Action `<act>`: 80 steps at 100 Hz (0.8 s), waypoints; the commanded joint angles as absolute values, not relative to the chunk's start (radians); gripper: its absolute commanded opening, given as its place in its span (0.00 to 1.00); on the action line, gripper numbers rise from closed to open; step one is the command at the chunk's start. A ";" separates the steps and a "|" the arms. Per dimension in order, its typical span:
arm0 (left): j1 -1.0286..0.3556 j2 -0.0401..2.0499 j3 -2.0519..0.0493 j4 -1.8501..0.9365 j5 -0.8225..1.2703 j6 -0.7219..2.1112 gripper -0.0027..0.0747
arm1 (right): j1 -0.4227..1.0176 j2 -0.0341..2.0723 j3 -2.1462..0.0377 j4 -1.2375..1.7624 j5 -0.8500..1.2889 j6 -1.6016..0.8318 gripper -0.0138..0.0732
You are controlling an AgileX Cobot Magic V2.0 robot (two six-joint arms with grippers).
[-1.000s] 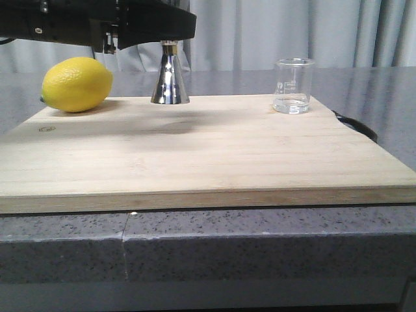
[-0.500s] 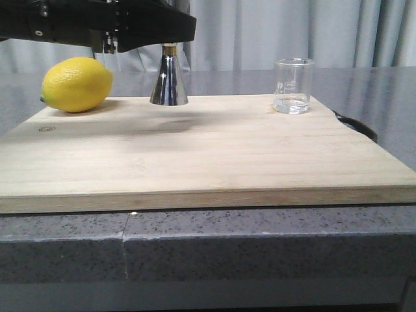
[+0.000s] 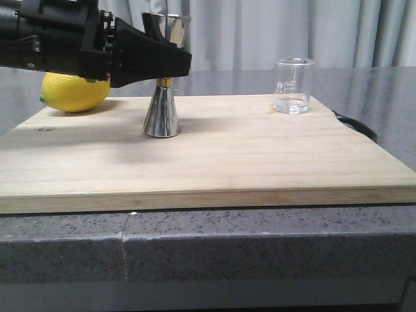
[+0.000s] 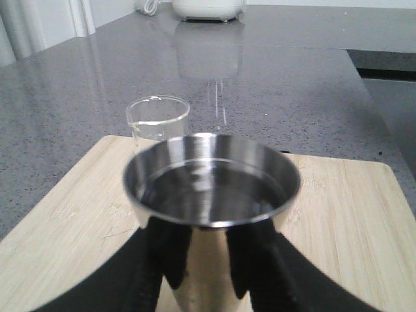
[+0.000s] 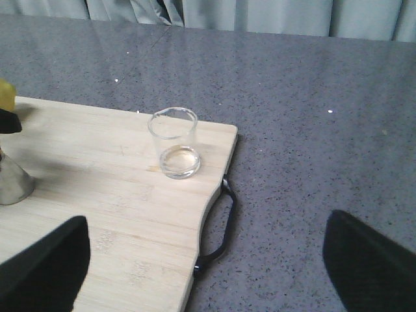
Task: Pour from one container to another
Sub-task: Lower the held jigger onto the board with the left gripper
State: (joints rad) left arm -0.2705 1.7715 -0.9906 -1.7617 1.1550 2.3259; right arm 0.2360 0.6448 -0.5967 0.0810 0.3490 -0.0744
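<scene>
The steel jigger (image 3: 161, 110) stands upright near the middle-left of the wooden board (image 3: 227, 156), its base at the board's surface. My left gripper (image 3: 168, 65) is shut on its narrow waist, reaching in from the left. In the left wrist view the black fingers (image 4: 172, 260) clamp the jigger (image 4: 211, 188) just under its upper cup. The clear glass beaker (image 3: 293, 86) stands upright at the board's far right corner, apart from both grippers. The right wrist view shows the beaker (image 5: 174, 142) ahead of my right gripper (image 5: 207, 266), which is open and holds nothing.
A yellow lemon (image 3: 71, 93) lies at the board's far left corner, partly behind my left arm. A black handle (image 5: 221, 227) sticks out of the board's right edge. Grey stone counter (image 3: 260, 240) surrounds the board.
My left gripper has brought the jigger from the back of the board forward and a little left, toward the camera, and lower. The beaker and lemon have not moved.
</scene>
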 commanded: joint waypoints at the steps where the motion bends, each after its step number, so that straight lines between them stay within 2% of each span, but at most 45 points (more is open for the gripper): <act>1: -0.278 1.733 -1.010 -1.864 1.257 2.341 0.30 | 0.237 0.637 -0.625 0.069 0.268 -0.074 0.92; 80: -0.278 1.736 -1.012 -1.864 1.256 2.351 0.30 | 0.237 0.637 -0.625 0.069 0.268 -0.074 0.92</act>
